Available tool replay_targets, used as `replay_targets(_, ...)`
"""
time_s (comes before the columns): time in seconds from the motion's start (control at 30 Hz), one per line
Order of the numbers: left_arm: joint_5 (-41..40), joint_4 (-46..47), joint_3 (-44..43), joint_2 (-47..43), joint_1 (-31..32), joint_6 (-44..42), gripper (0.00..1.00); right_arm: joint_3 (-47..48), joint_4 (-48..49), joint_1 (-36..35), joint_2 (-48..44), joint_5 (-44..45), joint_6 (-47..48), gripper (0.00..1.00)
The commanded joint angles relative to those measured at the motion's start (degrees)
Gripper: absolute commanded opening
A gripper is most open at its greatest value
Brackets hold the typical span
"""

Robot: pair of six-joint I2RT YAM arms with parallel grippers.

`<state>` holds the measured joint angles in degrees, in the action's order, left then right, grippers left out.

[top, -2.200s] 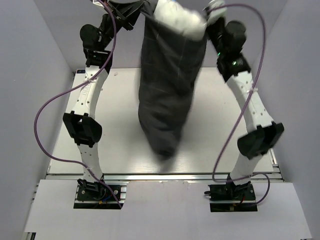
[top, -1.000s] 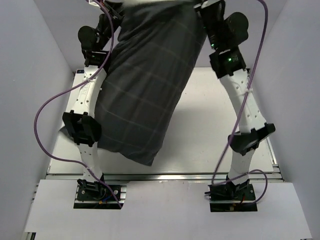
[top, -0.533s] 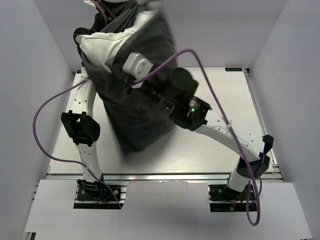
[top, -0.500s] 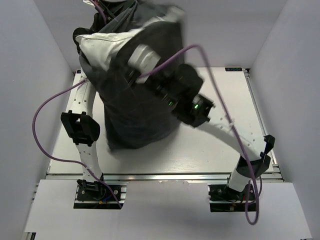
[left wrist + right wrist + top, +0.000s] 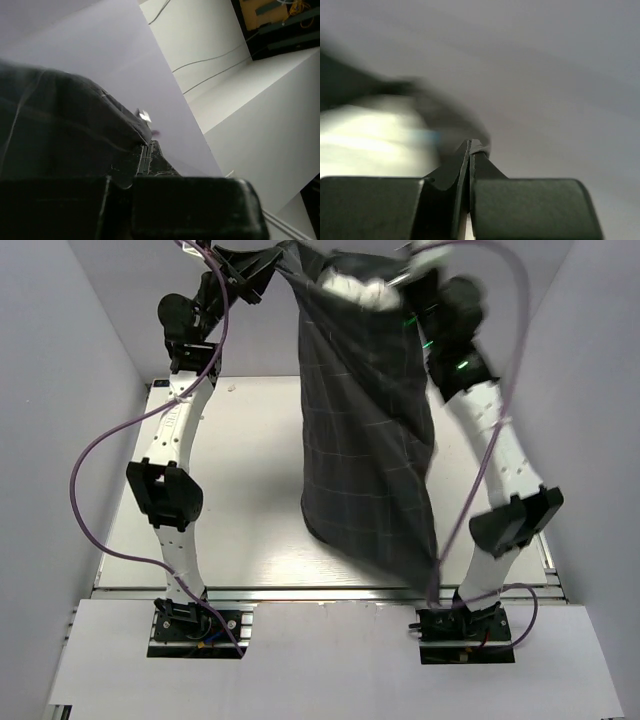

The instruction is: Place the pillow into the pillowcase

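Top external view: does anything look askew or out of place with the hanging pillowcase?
The dark charcoal grid-patterned fabric pillowcase hangs slanted rightward, pinched by the left gripper and right gripper. The plump off-white pillow pokes out of its top opening, not fully inside.

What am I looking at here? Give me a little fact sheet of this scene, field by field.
Held item: pillowcase, dark grey with a thin light grid, hanging over the table
Inside it: pillow, white, showing only at the top opening
Left fingers: shut on the pillowcase's top edge
Right fingers: shut on the top edge too
Arms: both raised high, one at each side of the opening
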<state>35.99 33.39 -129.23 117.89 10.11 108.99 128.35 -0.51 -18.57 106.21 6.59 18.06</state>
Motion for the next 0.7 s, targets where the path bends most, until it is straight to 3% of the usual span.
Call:
replay_targets(0.0,-0.7,3.3,-3.8,-0.4,-0.4,0.2,0.00,-7.1,13.9,-26.6,-15.8,-10.7,4.7,0.00)
replay_targets(0.03,-0.6,3.4,-3.6,-0.2,-0.4,0.2,0.00,-11.2,15.4,-32.4,-17.7,-12.2,6.9,0.00)
replay_targets(0.1,-0.8,3.6,-2.8,-0.5,-0.4,0.2,0.00,-9.3,16.2,-43.6,-16.7,-12.0,9.8,0.00)
replay_targets(0.2,-1.0,3.4,-3.8,-0.4,-0.5,0.3,0.00,1.9,17.4,-45.9,-8.8,-7.8,14.1,0.00)
replay_targets(0.27,-1.1,3.4,-4.2,-0.6,-0.6,0.3,0.00,6.7,21.0,-42.9,-5.9,-1.3,17.8,0.00)
replay_targets(0.33,-1.3,3.6,-3.8,-1.0,-0.6,0.3,0.00,10.8,21.3,-31.2,-2.3,-0.2,15.4,0.00)
replay_targets(0.37,-1.3,3.8,-3.6,-1.4,-0.6,0.3,0.00,11.0,21.6,-23.2,-1.6,1.7,14.9,0.00)
replay_targets(0.47,-1.4,4.2,-2.6,-2.0,-0.6,0.5,0.00,7.8,20.1,-8.7,-1.2,4.3,10.9,0.00)
replay_targets(0.57,-1.0,4.4,-2.1,-2.0,-0.6,0.4,0.00,4.3,17.4,-1.7,-3.1,4.4,4.6,0.00)
replay_targets(0.67,-0.7,4.4,-1.8,-1.2,-0.5,0.5,0.00,4.1,16.5,-3.9,-5.5,-0.5,-0.5,0.00)
